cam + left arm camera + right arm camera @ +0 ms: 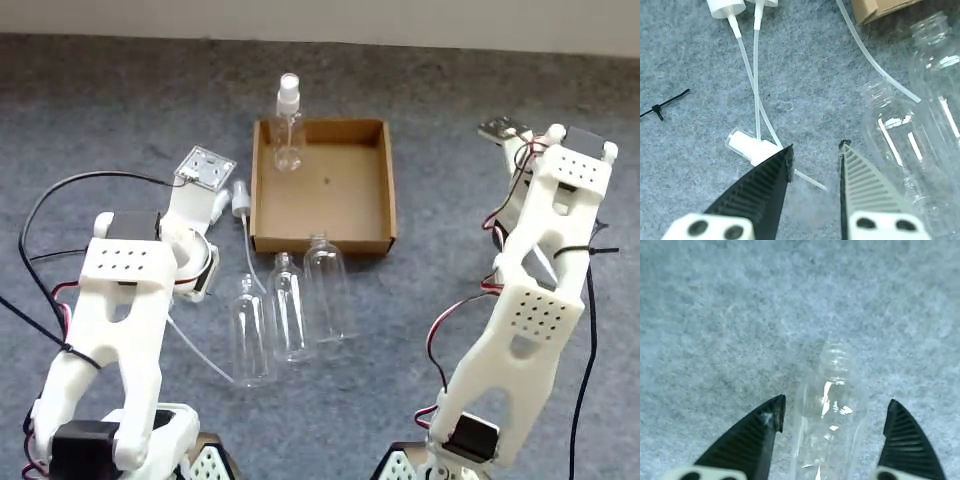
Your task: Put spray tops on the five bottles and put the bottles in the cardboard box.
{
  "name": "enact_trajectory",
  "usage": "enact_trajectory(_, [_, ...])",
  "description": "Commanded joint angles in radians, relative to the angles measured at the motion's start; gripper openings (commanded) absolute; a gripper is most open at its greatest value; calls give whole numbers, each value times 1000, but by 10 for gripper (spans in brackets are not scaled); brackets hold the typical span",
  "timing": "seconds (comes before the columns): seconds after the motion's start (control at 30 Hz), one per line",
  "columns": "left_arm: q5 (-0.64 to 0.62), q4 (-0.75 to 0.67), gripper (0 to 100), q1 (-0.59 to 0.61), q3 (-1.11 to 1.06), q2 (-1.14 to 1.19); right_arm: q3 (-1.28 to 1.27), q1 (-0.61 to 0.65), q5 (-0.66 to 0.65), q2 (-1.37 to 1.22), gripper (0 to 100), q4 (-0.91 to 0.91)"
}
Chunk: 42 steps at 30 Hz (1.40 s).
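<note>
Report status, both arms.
Left gripper open, over a loose spray top. Right gripper open, straddling an uncapped bottle. One capped bottle in the cardboard box, three uncapped bottles lying before it. Thin tubes trail beside them.

The bench (100, 120) wears a grey, fuzzy covering (715, 300), like felt or thin carpet, with a mottled nap. Along the far side it meets a pale, plain strip (400, 20), wall or board, I cannot tell which. The light is soft and even, the shadows faint.

Left end effector (815, 149) parted, pointing down, right end effector (836, 404) spread wide
</note>
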State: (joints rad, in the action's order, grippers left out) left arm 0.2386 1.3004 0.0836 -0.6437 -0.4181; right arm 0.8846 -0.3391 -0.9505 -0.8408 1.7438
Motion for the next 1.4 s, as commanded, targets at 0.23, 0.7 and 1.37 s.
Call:
enact_trajectory(0.23, [-3,-11,151,-12,8,-31,18,2,-9,-74,271,-5])
enact_trajectory(0.7, [-3,-11,151,-12,8,-31,211,8,41,-94,225,18])
enact_trajectory(1.37, [-3,-11,151,-12,10,-31,209,-8,40,-96,245,19])
